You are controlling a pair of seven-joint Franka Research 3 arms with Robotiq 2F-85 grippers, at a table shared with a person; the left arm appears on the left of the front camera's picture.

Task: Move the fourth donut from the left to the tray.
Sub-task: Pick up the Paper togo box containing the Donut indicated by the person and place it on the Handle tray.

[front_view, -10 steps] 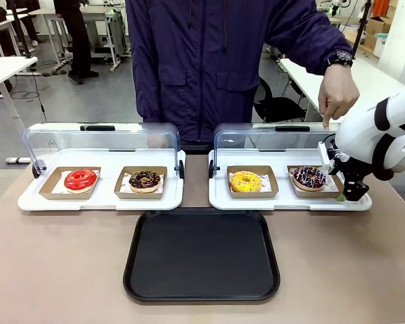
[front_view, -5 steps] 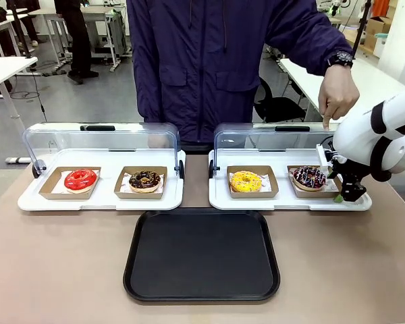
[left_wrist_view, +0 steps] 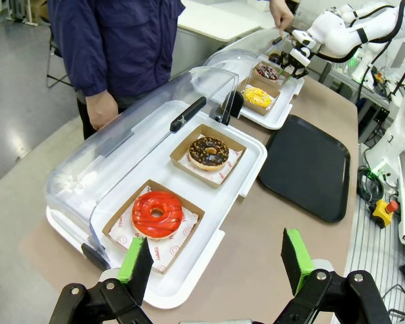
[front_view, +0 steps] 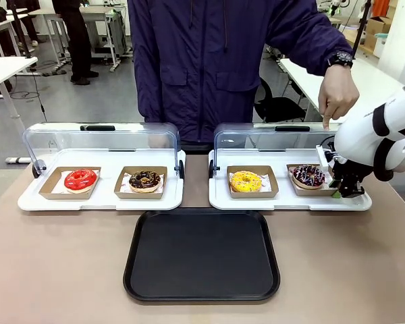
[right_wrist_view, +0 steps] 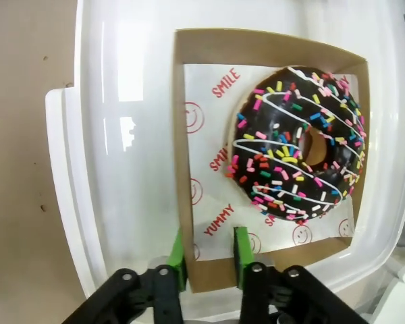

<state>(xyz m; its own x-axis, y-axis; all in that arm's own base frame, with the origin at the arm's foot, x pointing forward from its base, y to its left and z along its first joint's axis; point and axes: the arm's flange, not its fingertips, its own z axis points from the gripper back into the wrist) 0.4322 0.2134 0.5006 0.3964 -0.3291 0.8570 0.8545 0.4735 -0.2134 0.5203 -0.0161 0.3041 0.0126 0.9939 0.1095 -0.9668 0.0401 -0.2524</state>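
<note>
Right fingers (right_wrist_view: 206, 260) closing on wall of brown cardboard holder (right_wrist_view: 189, 135), green pads either side of its edge. Holder carries sprinkled chocolate donut (right_wrist_view: 297, 145), glossy ring, on printed paper. Holder sits at right end of right white display tray (front_view: 290, 200), near surface's far right corner. Four donuts in four holders, two per display tray, clear domed lids raised. Black tray (front_view: 202, 254), flat, rounded corners, at near edge centre. Left fingers (left_wrist_view: 216, 260) spread apart, holding nothing.
</note>
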